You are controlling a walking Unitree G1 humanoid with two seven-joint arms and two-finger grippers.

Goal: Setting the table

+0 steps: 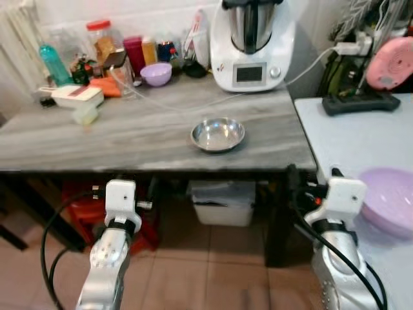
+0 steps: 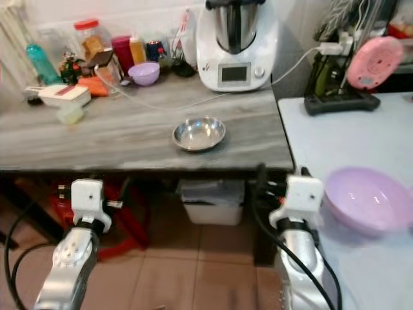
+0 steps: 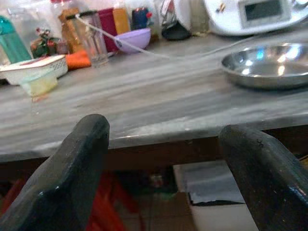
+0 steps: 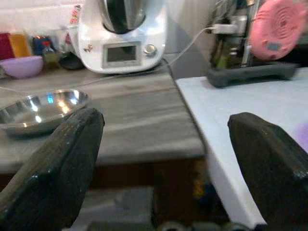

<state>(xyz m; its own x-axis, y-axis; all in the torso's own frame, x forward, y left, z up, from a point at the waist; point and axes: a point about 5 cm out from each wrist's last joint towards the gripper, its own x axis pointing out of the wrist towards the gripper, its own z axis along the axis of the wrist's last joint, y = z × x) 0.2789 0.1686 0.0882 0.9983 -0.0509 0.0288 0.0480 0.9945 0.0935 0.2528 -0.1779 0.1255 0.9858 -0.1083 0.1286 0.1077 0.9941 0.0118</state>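
Note:
A shallow steel bowl (image 1: 217, 134) sits on the grey wooden table (image 1: 129, 139), toward its front right. A large lilac bowl (image 1: 390, 200) rests on the white table (image 1: 348, 135) to the right. My left gripper (image 3: 166, 183) is open and empty, held just in front of the grey table's front edge, with the steel bowl (image 3: 267, 70) ahead of it to the right. My right gripper (image 4: 166, 178) is also open and empty, low at the corner where the two tables meet, beside the lilac bowl. The steel bowl (image 4: 41, 109) lies to its left.
A white kitchen machine (image 1: 251, 45) stands at the back with its cable across the table. Jars, bottles, a small purple bowl (image 1: 156, 73) and a white container (image 1: 77, 95) crowd the back left. A white bin (image 1: 222, 203) and red stool (image 1: 84, 216) sit underneath.

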